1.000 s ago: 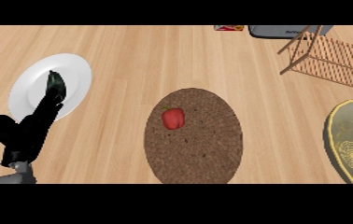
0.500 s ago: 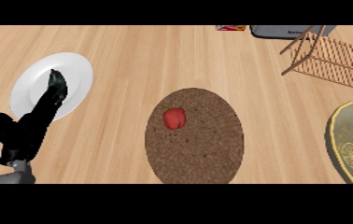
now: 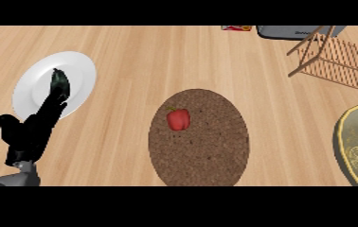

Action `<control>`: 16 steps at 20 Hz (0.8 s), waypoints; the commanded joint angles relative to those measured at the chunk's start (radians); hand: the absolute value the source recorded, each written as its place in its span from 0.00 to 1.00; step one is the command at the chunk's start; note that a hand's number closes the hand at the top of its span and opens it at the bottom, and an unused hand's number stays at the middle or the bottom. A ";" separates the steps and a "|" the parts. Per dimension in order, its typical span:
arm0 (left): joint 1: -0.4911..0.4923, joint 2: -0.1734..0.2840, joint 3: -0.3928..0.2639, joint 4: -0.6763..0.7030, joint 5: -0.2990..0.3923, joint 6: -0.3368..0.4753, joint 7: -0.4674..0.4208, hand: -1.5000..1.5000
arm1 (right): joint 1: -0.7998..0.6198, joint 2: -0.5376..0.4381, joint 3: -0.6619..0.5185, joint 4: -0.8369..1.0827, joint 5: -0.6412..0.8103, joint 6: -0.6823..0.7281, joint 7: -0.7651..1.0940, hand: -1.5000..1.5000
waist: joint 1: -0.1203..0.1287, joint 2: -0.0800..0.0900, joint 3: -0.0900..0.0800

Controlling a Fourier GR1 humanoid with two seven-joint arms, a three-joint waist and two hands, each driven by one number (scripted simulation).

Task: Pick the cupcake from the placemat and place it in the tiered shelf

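Looking steeply down on a pale wood desk (image 3: pixel 140 51). Finding a brown oval placemat (image 3: pixel 202 150) lying at the centre, stretching towards 6 o'clock. Seeing not a cupcake but a red pepper (image 3: pixel 178 119) with a green stalk, resting on the placemat's upper left part, well apart from everything else.

Noting a tiered shelf (image 3: pixel 332 56) of light wooden slats at 2 o'clock, cut off by the edge. Spotting a grey box (image 3: pixel 287 31) at 1 o'clock bearing dark lettering, too small for reading, and just left of it a red and yellow packet (image 3: pixel 236 28), its print likewise unreadable. Catching a dull gold round rim (image 3: pixel 347 141) at 3 o'clock, mostly out of view.

Finding the left hand (image 3: pixel 35 131) at 8 o'clock, reaching over a white plate (image 3: pixel 77 70) at 9 o'clock, fingers (image 3: pixel 59 82) straight and together, pointing towards 12 o'clock, holding nothing.

Comparing with half a second ago: hand, red pepper and plate staying almost exactly where they were, the whole view drifting only a touch.
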 commanded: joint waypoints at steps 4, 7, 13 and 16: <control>-0.024 0.022 0.031 0.032 0.024 -0.024 -0.024 0.50 | -0.018 0.015 0.059 0.106 0.093 -0.066 -0.114 0.00 | 0.005 0.005 0.001; -0.011 -0.013 -0.005 0.019 -0.010 0.006 -0.018 0.50 | -0.070 0.042 0.022 0.149 0.065 -0.084 -0.118 0.00 | 0.010 0.006 0.002; 0.020 -0.015 -0.001 -0.002 -0.009 0.005 -0.019 0.50 | -0.120 0.024 -0.049 0.205 -0.004 0.007 -0.108 0.00 | 0.002 0.000 0.001; -0.017 0.000 0.011 -0.031 0.014 0.003 0.052 0.50 | -0.115 -0.042 -0.113 0.259 -0.064 0.099 -0.100 0.00 | -0.003 0.002 0.003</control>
